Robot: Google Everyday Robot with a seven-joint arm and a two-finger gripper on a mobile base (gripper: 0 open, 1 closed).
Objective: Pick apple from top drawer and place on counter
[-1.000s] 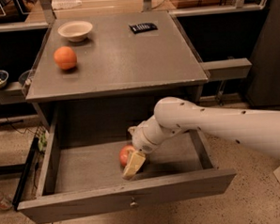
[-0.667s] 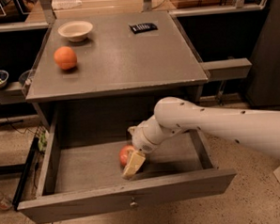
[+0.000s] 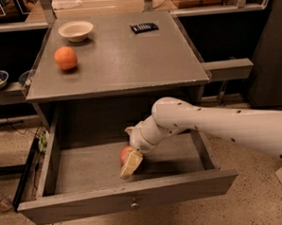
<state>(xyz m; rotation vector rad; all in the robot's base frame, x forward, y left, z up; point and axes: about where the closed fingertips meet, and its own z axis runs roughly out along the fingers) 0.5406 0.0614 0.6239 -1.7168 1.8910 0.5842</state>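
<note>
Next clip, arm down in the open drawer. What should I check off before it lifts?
1. Top drawer pulled out enough to reach in: ok.
2. Target is the apple, not the orange: ok. The apple lies in the drawer and the orange sits on the counter.
3. Gripper at the apple: ok. It is down inside the drawer, right against the fruit.
4. Apple secured in the gripper: not yet.
5. Landing spot on the counter: ok. The orange, bowl and dark flat object sit toward its left and far edges.
</note>
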